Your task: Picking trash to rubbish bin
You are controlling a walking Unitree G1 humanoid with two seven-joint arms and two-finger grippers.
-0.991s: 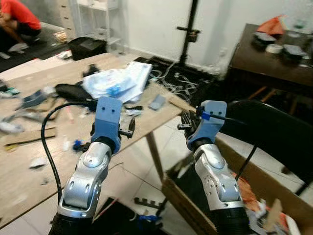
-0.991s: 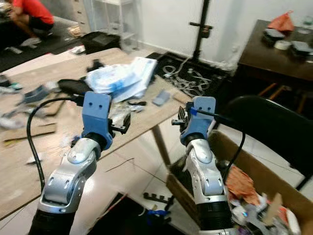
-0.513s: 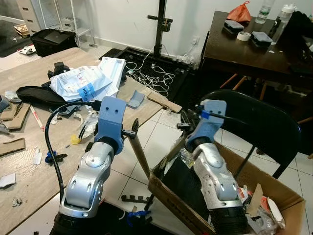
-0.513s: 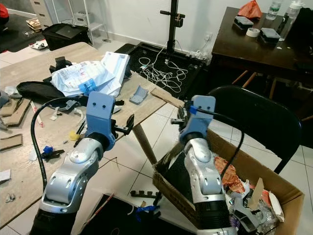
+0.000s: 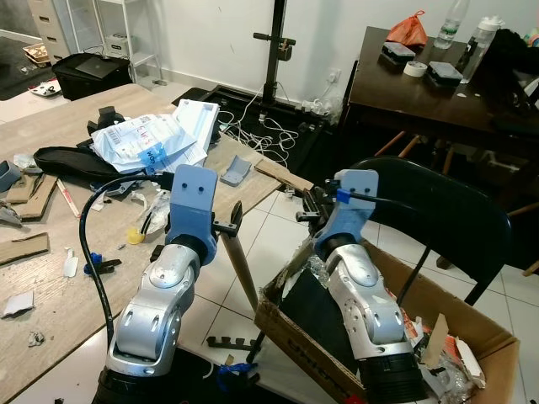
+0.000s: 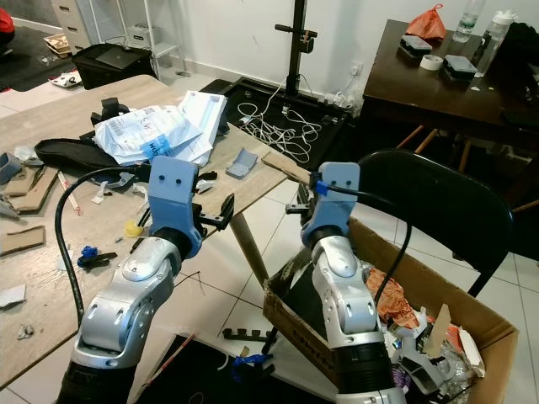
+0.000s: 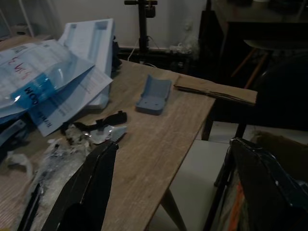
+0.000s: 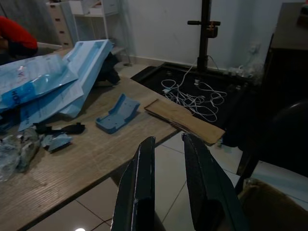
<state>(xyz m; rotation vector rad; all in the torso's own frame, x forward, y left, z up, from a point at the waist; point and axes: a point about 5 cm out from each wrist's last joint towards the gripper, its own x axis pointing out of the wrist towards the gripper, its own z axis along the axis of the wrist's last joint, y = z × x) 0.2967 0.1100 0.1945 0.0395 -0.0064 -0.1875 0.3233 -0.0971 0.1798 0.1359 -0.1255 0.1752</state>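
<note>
A long wooden table (image 5: 50, 286) runs along the robot's left, strewn with litter. A black chair (image 5: 446, 219) stands to the right, behind a large cardboard box (image 5: 337, 370) on the tiled floor that serves as the rubbish bin; the box holds crumpled wrappers and paper scraps at its right end. Beyond the chair is a dark wooden table (image 5: 438, 101) carrying bottles, a roll of tape and an orange bag.

On the wooden table, a heap of blue-and-white plastic mailer bags (image 5: 147, 143) lies near the far edge, with a black pouch (image 5: 67, 162) beside it. A small blue plastic tray (image 7: 154, 94) sits close to the table corner, next to a strip of brown cardboard (image 8: 180, 118) that reaches past the edge. Nearer the robot lie crumpled clear wrappers (image 7: 62, 154), a yellow scrap (image 5: 133, 236) and a small blue-and-black piece (image 5: 94, 265).

The left gripper (image 7: 168, 185) is raised over the table's edge, its fingers spread wide with nothing between them. The right gripper (image 8: 168, 183) hangs above the far left end of the box, fingers close together with a narrow gap, holding nothing
</note>
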